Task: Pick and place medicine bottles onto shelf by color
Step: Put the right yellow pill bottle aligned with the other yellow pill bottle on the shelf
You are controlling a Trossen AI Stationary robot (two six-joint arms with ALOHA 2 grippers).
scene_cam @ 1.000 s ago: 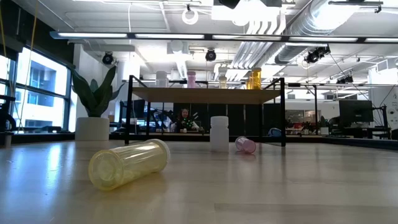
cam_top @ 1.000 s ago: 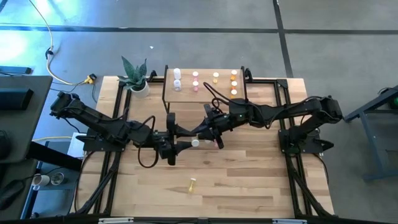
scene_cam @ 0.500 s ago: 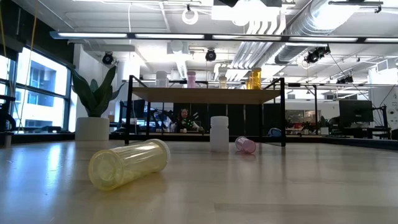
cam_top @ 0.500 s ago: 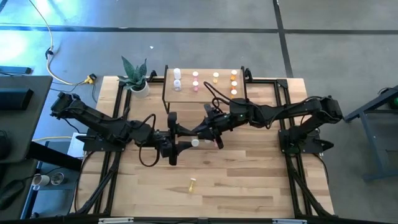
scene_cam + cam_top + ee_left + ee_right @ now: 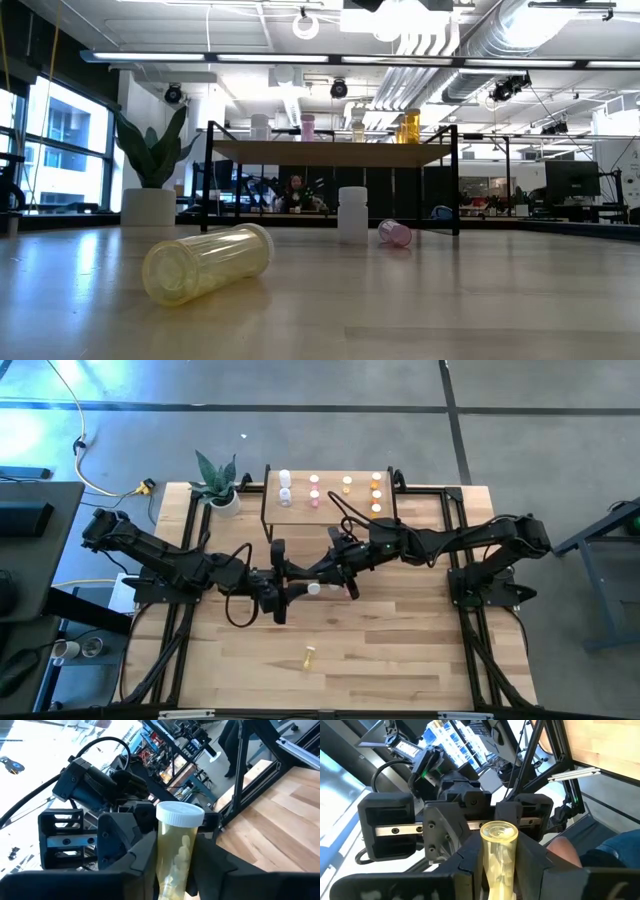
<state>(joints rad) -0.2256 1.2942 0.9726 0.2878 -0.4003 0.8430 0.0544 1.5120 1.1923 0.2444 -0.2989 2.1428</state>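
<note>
Overhead, both tools (image 5: 302, 577) clamped on one pale yellow bottle (image 5: 175, 850), its white cap showing between them (image 5: 532, 857).

Hidden or unreadable items:
- pale yellow bottle (image 5: 176, 851): lower end cut off by the left wrist view's edge, flanks covered by the left gripper (image 5: 172, 870) fingers; in the right wrist view its capped end lies behind the right gripper (image 5: 499, 870)
- same bottle in the high view: all but its white cap too small to tell between the two grippers
- shelf (image 5: 330, 512) bottles (image 5: 314, 491): mere coloured dots from above, labels illegible
- pink bottle (image 5: 395, 233) on the worktop (image 5: 450, 300): blurred
</note>
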